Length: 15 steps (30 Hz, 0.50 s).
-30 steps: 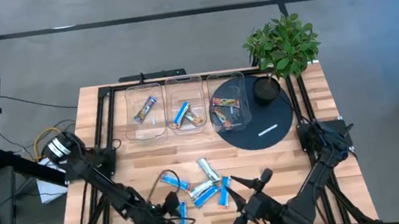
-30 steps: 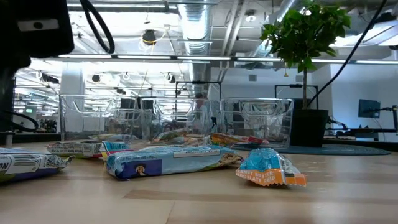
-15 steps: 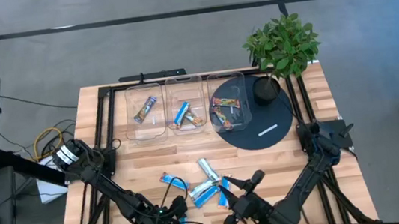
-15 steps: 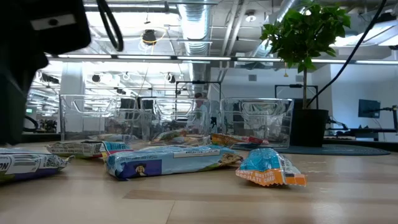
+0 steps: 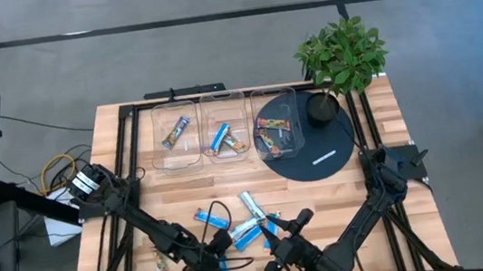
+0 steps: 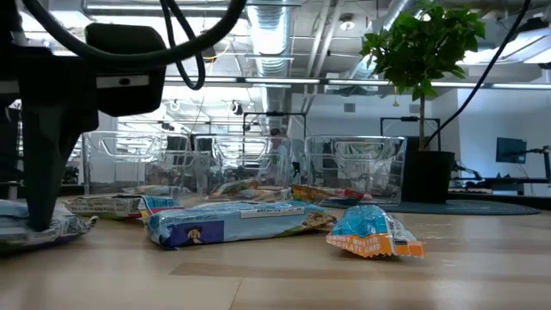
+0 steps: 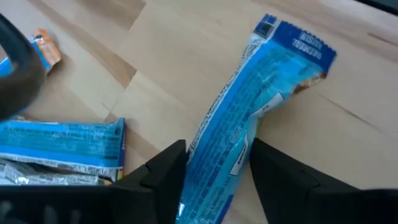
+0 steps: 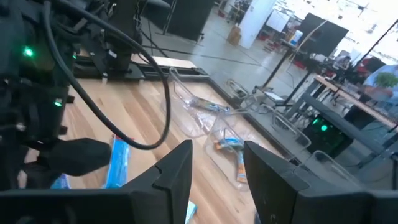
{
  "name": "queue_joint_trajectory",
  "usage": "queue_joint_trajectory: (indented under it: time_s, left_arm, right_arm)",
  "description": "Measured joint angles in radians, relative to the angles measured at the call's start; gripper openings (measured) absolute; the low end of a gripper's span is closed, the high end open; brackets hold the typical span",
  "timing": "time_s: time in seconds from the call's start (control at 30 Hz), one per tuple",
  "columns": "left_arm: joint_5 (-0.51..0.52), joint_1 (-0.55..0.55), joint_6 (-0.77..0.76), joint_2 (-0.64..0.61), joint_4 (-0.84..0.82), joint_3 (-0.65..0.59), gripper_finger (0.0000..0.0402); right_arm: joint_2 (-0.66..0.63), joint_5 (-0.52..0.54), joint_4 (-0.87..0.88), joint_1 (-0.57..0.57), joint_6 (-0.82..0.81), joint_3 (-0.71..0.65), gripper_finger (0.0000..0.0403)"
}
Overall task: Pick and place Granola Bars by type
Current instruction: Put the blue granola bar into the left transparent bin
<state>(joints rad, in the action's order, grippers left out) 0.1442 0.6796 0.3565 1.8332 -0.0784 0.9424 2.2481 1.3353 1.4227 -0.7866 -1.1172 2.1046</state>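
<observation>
Several blue granola bars (image 5: pixel 250 226) lie loose on the wooden table's near middle, and an orange-red one (image 5: pixel 161 269) lies near the front left. My left gripper (image 7: pixel 217 163) points steeply down at the front and is closing around one blue bar (image 7: pixel 249 106). That bar also shows in the high view (image 5: pixel 225 267). Just to its right, my right gripper (image 8: pixel 217 180) hovers open above the table with nothing between its fingers; in the high view it (image 5: pixel 275 254) is beside the loose bars. My left gripper has the blue bar's near half (image 7: pixel 219 155) between its two fingers, one on each long edge. The fingers come steeply from above and lie across the bar. The bar lies flat on the table, its far end (image 7: pixel 298 46) sticking out past the fingertips.
Three clear bins (image 5: pixel 225 126) stand in a row at the back, each holding a bar or two. A dark round mat (image 5: pixel 321 149) with a potted plant (image 5: pixel 341 51) is at the back right. Bare wood lies between bins and loose bars.
My left gripper has moved toward the table's right edge, onto the blue bar at the front, uncovering the orange-red bar to its left. My right gripper has sunk and drifted toward the table's left, nearer the loose bars. The bars have not moved.
</observation>
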Motion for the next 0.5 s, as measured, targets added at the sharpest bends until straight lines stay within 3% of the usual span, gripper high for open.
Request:
queue_joint_trajectory:
  time_s: [0.13,0.3,0.5]
  left_arm:
    - [0.046,-0.002,-0.009,0.001,-0.006,0.0,0.0114]
    - [0.193,-0.005,-0.075,0.003,-0.02,-0.002,0.0067]
    - [0.21,0.002,-0.09,0.003,-0.024,-0.002,0.0039]
  right_arm:
    - [0.0,-0.002,-0.016,-0.01,0.001,0.0,0.0138]
    - [0.0,-0.002,-0.017,-0.023,0.001,0.0,0.0134]
    - [0.0,-0.001,-0.017,-0.031,0.001,0.0,0.0134]
